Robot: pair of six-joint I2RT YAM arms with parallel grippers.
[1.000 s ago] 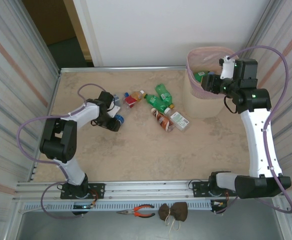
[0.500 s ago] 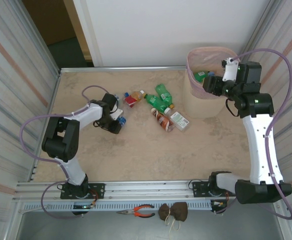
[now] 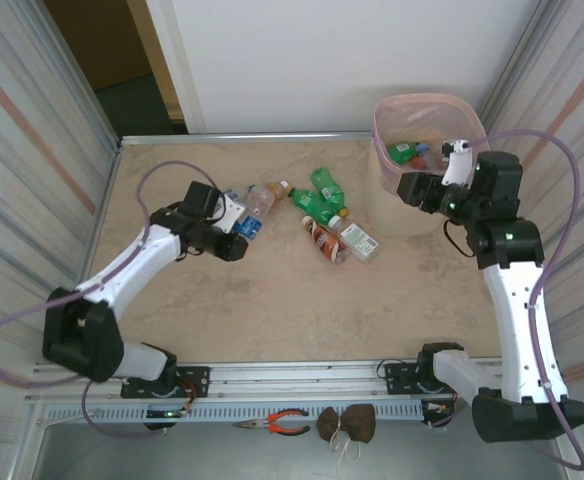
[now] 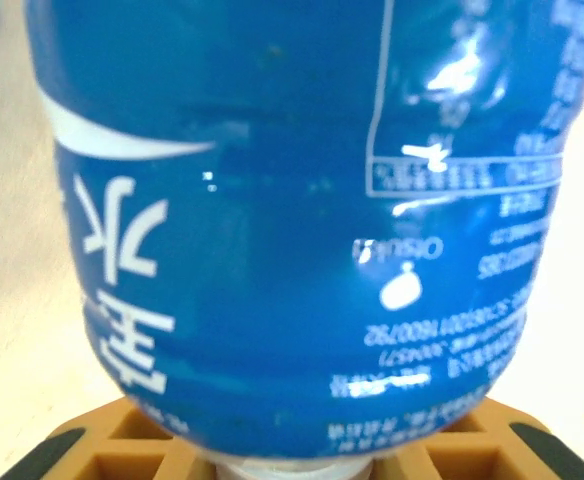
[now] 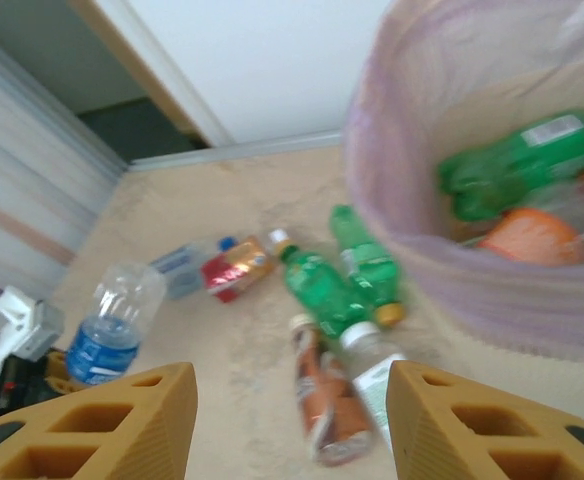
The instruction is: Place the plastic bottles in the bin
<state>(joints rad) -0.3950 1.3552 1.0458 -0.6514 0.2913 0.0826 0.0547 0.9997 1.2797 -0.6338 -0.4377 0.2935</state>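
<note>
Standing by the sandy, speckled table (image 3: 272, 310), I saw the left gripper (image 3: 235, 240) squeezed tight on a blue-label bottle (image 4: 292, 220). That bottle was smooth and round, with white writing on its shiny wrap. Its narrow white end sat down by the gripper's palm. Its clear, see-through end pointed away, toward the far side of the table and a bit to the right. It was at the left middle of the table, well apart from the bin (image 3: 427, 105).

The bin was tall, soft pink and rounded at the corners, at the far right. A green bottle (image 5: 512, 160) and something orange lay inside it. The right gripper (image 5: 292, 420) hung just beside the bin's near wall, its two honey-coloured fingers (image 5: 122, 425) spread apart with nothing between them.

Between the two grippers more bottles lay on their sides. Two green bottles (image 3: 324, 198) lay slanted, close together. A brown-label bottle (image 3: 324, 241) and a white-label bottle (image 3: 357, 240) lay side by side, white caps at their far ends. A red-label bottle (image 5: 234, 268) lay near the held one.
</note>
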